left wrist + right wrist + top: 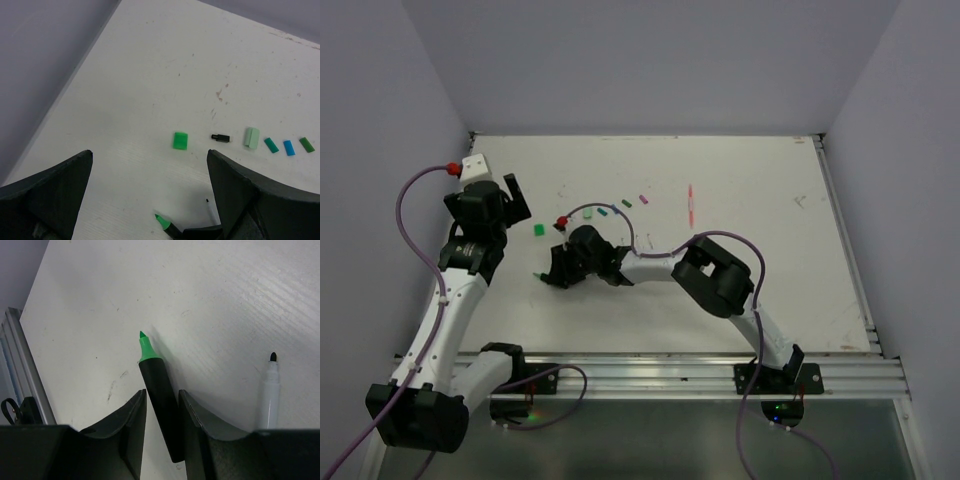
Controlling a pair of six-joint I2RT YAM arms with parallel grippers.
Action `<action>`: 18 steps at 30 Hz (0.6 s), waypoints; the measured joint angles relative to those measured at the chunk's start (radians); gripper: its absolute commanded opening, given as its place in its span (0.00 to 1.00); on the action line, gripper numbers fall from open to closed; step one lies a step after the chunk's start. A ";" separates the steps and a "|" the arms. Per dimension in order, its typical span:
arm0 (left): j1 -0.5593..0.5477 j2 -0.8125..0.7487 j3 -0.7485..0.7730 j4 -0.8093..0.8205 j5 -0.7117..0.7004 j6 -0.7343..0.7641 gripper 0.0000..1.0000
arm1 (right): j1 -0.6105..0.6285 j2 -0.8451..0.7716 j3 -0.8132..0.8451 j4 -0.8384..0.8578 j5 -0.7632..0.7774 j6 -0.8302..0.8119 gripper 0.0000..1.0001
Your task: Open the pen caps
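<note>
Surface: white desk [762, 286], flat, marked with faint scuffs and specks, with a metal rail [670, 375] along its near edge. Room: plain pale lavender walls [620, 60] close in the desk on the left, far and right sides. Loose on the desk, in a slanting row: bright green cap [180, 140], black cap [220, 137], pale green cap [251, 138], teal cap [271, 144], blue cap [289, 147], dark green cap [307, 144]. A magenta cap [642, 198] lies at the row's far right end, seen only from above. All of these lie apart from one another. Left tool [150, 155]: spread wide with nothing between its fingers, hanging above the desk. The bright green cap lies ahead of the gap, and the rest lie ahead and to its right, none touched. Right tool [161, 392]: its fingers stand close on either side of a black highlighter [155, 370] whose green tip points away. Whether they press on it cannot be told. A white pen [268, 390] lies just beside it, uncapped. The row of caps lies beyond this tool, apart from it.
</note>
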 measured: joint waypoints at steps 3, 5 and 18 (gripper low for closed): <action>0.000 0.000 0.000 0.000 0.000 0.000 1.00 | 0.001 -0.001 -0.013 0.021 0.017 0.003 0.38; 0.000 0.000 0.000 0.000 0.000 0.000 1.00 | 0.002 -0.003 -0.021 0.035 0.021 0.006 0.40; 0.006 0.000 0.000 0.000 0.004 0.000 1.00 | 0.005 -0.076 -0.105 0.023 0.085 -0.016 0.43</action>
